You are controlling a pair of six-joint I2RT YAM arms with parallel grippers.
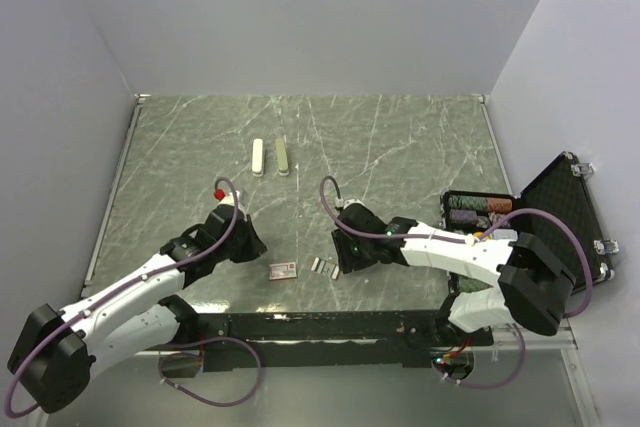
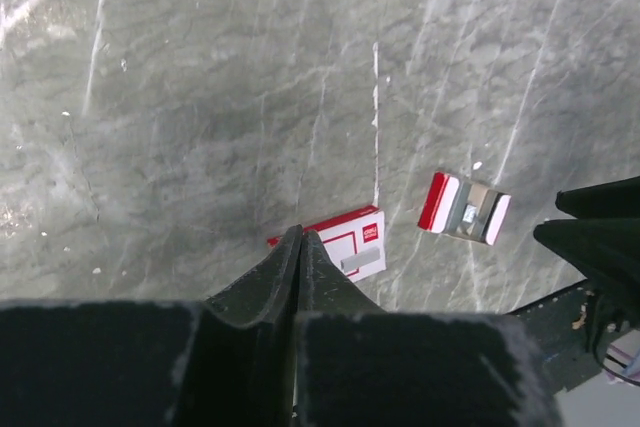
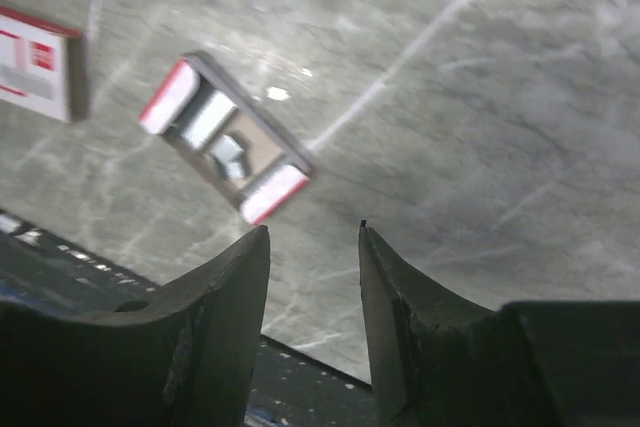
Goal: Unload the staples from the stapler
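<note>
1. Finding the stapler [image 1: 283, 158] lying flat at the far middle of the table [image 1: 400, 147], as an olive-green bar with a pale bar [image 1: 258, 157] just beside it and parallel. Being unable to tell joined from separate at this range. Judging both as parked out there, well apart from either tool, to free the near edge for working.
2. Spotting the staples [image 3: 207, 115] as silver-grey strips resting inside a small red-ended tray [image 3: 225, 139] near the front edge, probably gathered there to stop scattering.
3. Noting a red-and-white box [image 2: 345, 247] lying flat just beside that tray, not touching it.
4. Hovering the left tool [image 2: 298, 247] with fingers pressed fully together, gripping nothing, tip pointing at the box. Not touching the table.
5. Poising the right tool [image 3: 313, 237] moderately open and empty, with the tray just beyond its fingertips, likely placed for reaching into or leaving the tray.
6. Judging the unloading as far along, while being unable to check for strips remaining inside the stapler.
</note>
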